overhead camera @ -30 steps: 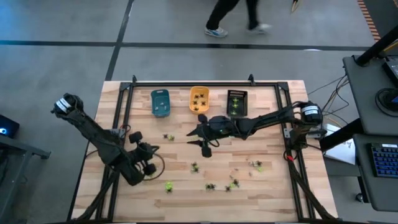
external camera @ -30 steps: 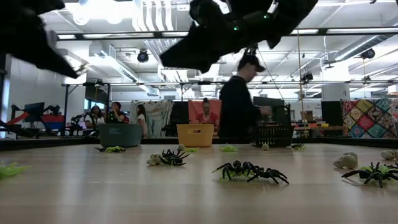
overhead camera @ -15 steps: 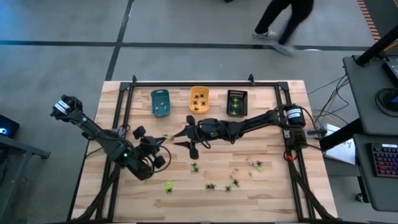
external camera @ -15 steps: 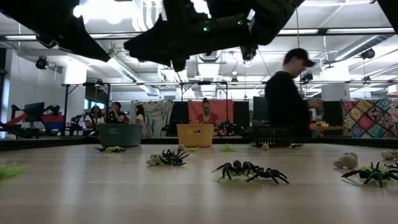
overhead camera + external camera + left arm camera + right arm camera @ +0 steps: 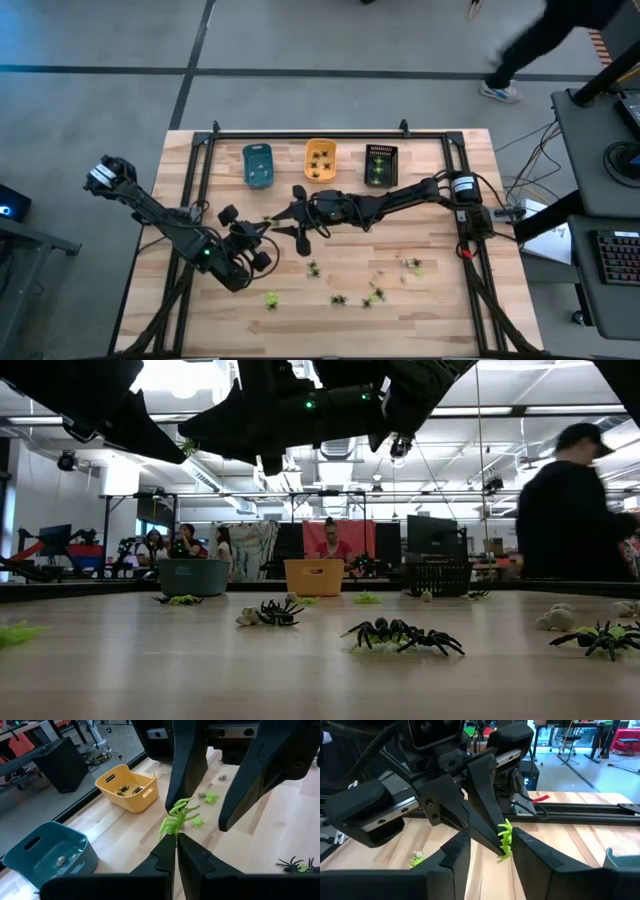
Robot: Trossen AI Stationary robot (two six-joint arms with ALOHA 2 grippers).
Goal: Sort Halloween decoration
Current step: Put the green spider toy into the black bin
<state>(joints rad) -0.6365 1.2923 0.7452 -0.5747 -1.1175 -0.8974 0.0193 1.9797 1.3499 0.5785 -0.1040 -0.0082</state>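
Two grippers are meeting above the middle of the desk (image 5: 440,300), in front of the row of small trays. The left gripper (image 5: 176,842) is keeping its jaws pressed together on a yellow-green spider (image 5: 177,816), which is sticking up from their tips. The right gripper (image 5: 489,851) is facing it with its jaws standing apart, one on each side of that same spider (image 5: 505,839); whether they are touching it cannot be told. In the high view the two grippers are coming together just below the blue tray, with the orange tray and the black tray (image 5: 381,165) to the right of it. Black spiders are lying in the orange tray, and pale pieces are lying in the blue one. More of the Halloween decoration (image 5: 373,296) is lying scattered on the near half of the desk, black and yellow-green figures mixed. In the low view a black spider (image 5: 402,634) is sitting on the wood near the camera, and a person (image 5: 570,510) is standing beyond the desk.
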